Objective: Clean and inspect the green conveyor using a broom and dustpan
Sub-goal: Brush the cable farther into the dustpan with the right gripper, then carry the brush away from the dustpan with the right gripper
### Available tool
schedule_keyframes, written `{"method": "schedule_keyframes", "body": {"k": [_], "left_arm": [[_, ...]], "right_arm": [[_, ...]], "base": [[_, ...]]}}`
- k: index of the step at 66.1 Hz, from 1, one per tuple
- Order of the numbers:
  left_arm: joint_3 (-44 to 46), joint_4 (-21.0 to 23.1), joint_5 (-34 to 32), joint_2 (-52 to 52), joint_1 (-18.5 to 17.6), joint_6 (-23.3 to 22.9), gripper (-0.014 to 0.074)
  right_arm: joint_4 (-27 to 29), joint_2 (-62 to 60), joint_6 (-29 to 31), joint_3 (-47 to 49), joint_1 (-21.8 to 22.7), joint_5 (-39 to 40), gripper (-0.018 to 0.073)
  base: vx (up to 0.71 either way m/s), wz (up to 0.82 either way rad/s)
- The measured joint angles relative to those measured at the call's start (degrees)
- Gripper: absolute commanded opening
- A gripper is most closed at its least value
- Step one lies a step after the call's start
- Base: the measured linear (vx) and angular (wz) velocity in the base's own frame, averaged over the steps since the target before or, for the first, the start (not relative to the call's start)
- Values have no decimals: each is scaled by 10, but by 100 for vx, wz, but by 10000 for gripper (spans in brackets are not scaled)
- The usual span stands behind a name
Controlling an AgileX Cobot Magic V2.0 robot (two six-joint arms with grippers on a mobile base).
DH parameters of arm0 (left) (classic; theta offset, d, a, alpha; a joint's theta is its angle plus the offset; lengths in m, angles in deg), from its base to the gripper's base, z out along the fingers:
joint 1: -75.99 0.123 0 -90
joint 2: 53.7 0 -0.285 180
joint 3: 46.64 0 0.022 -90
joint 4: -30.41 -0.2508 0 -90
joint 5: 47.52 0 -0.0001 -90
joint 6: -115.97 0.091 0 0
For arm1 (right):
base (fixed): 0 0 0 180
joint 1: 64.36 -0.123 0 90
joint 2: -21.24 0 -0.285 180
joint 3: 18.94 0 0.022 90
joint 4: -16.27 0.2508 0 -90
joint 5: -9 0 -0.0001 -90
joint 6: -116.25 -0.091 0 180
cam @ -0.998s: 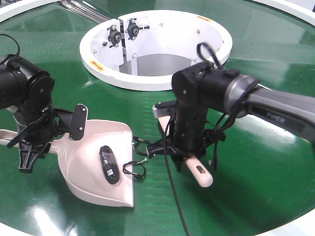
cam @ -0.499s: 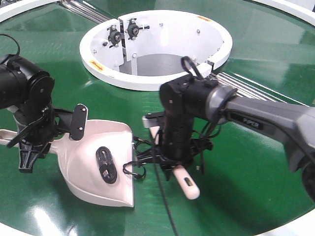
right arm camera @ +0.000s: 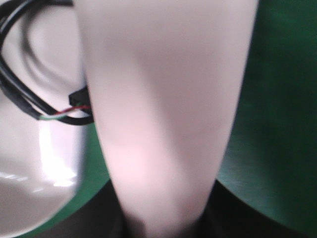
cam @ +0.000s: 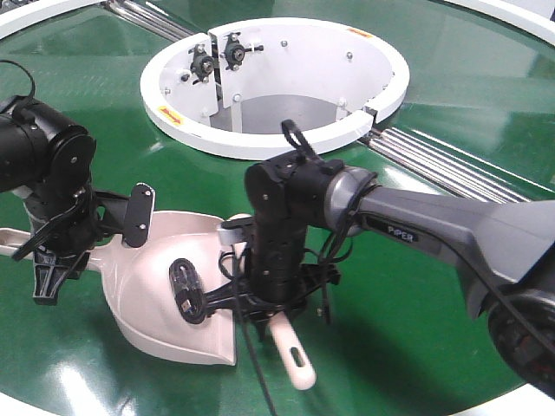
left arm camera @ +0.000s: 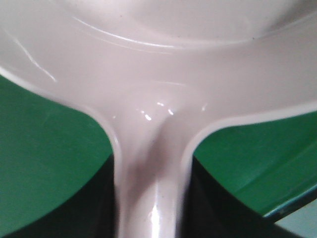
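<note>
The pale pink dustpan (cam: 156,299) lies on the green conveyor (cam: 416,286), mouth facing right. My left gripper (cam: 52,260) is shut on its handle, which the left wrist view shows between the jaws (left arm camera: 148,188). My right gripper (cam: 276,299) is shut on the broom; its slotted handle end (cam: 293,354) points toward the front. The broom head (cam: 237,230) is at the dustpan's mouth. The broom fills the right wrist view (right arm camera: 163,109). A coiled black cable (cam: 185,289) lies inside the dustpan.
The white ring hub (cam: 173,117) stands behind both arms. Chrome roller rods (cam: 434,165) run to the right of it. The conveyor's white outer rim (cam: 520,394) is at the front right. The right arm's own cable (cam: 260,381) trails toward the front edge.
My right arm has moved left with the broom, up to the dustpan's mouth. The cable loops that lay outside the mouth now sit at or under the broom. The left arm has not moved.
</note>
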Motion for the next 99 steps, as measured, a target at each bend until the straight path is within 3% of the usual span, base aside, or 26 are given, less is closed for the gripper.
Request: {"method": "schedule_keyframes", "body": {"k": [20, 36, 73, 84, 99], "left_arm": [[0, 0, 0, 0, 0, 0, 2], [0, 0, 0, 0, 0, 0, 2], [0, 0, 0, 0, 0, 0, 2], [0, 0, 0, 0, 0, 0, 2], [0, 0, -1, 0, 0, 0, 2]], "right_arm": [[33, 2, 23, 72, -38, -1, -1], [78, 2, 47, 112, -43, -4, -1], [14, -8, 44, 114, -43, -7, -1], [11, -38, 45, 114, -22, -10, -1], [8, -90, 56, 106, 40, -10, -1]], "base": [[0, 0], [0, 0], [0, 0], [0, 0], [0, 0]]}}
